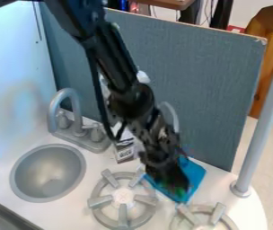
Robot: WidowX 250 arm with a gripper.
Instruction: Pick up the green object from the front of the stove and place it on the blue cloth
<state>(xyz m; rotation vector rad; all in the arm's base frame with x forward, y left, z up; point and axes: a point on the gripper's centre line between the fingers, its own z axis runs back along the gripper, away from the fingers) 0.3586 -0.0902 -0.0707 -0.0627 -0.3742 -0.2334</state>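
Note:
The black gripper [173,183] hangs low over a blue cloth or mat [194,174] on the white counter, behind and between the two stove burners. It covers much of the blue piece, and a bit of green and red shows at its lower end. Whether it touches the blue piece or holds anything is hidden. Left of the gripper, a small black-and-white carton [124,152] stands partly behind the arm, at the foot of the backboard.
A grey burner [97,202] lies left of the gripper, another [218,210] at the front right. Farther left are the round sink [47,173] and grey faucet [73,108]. A grey post [263,114] rises at right; the blue-grey backboard [204,90] runs behind.

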